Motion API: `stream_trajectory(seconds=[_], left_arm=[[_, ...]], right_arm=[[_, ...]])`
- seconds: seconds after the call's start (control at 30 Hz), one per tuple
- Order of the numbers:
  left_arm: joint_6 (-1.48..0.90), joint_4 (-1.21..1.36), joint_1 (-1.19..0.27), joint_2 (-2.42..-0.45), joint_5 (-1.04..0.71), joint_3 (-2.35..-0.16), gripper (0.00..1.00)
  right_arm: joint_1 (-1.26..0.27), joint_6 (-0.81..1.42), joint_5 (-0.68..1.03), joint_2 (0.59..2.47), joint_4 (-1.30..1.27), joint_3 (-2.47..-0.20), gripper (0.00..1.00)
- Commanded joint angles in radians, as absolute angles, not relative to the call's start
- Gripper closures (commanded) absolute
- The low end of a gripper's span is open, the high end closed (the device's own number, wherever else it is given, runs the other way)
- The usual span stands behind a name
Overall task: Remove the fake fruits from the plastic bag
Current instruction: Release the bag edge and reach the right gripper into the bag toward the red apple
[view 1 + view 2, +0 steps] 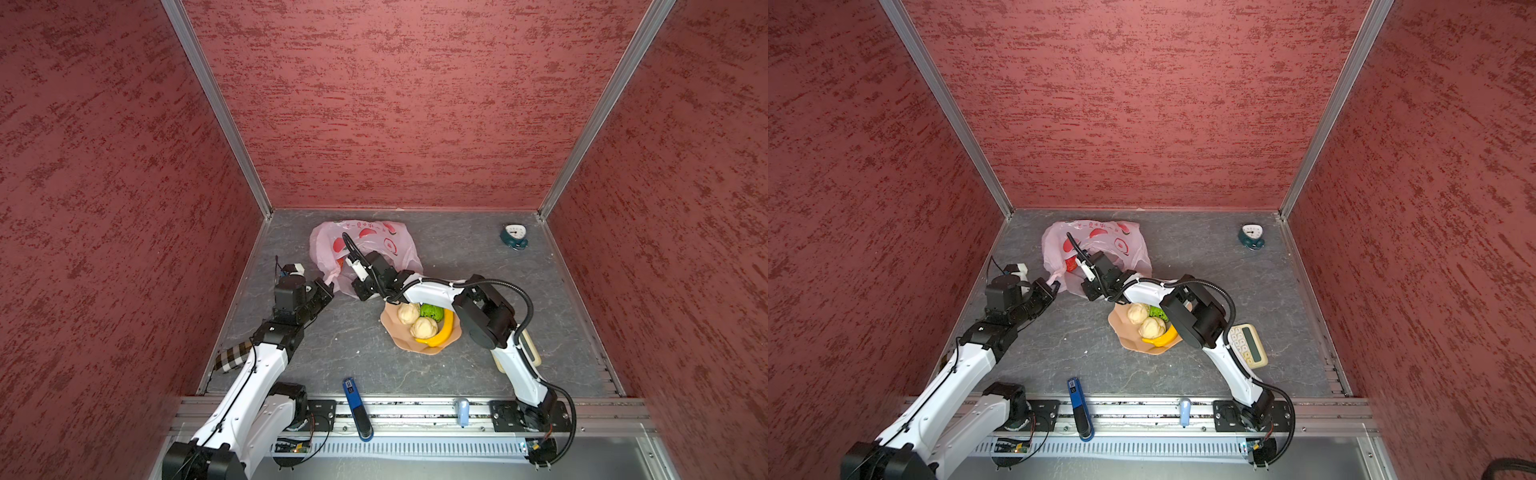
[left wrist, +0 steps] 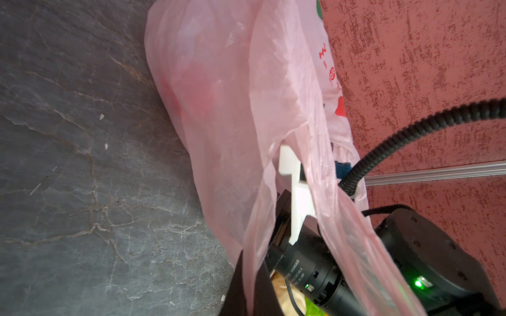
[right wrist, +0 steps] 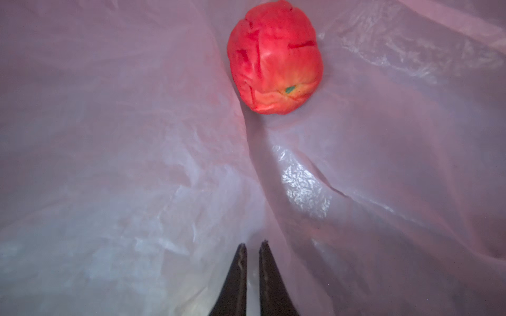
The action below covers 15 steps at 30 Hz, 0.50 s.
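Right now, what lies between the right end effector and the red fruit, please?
In the right wrist view, only creased plastic bag film separates the right end effector from the red fruit.

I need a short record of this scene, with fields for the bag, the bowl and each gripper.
plastic bag: lies on the table, one red fruit inside
bowl: holds the banana, two beige balls and the green fruit
left gripper: shut on a handle of the bag
right gripper: inside the bag, fingers almost together, empty, short of the red fruit
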State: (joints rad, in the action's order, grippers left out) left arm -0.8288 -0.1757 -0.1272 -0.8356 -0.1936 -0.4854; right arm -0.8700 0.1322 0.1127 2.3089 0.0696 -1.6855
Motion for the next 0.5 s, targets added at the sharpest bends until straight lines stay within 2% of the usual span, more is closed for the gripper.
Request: stream_trajectory(seconds=[0.0,0.3,0.47], left_arm=[[-0.798,-0.210,-0.123,-0.798,-0.212,-0.438,0.93],[-0.797,-0.268,-0.109,-0.703,-0.224,-0.351,0.93],[-0.786,-0.296,-0.096,-0.677,-0.242,-0.342,0.93]], right_arm=[[-0.876,0.140,0.081,2.332,0.069,-1.738,0.85],[-0.877,0.178,0.116,2.404,0.026,-1.843,0.78],[-0.877,0.196,0.158,2.421,-0.045,-1.845,0.71]])
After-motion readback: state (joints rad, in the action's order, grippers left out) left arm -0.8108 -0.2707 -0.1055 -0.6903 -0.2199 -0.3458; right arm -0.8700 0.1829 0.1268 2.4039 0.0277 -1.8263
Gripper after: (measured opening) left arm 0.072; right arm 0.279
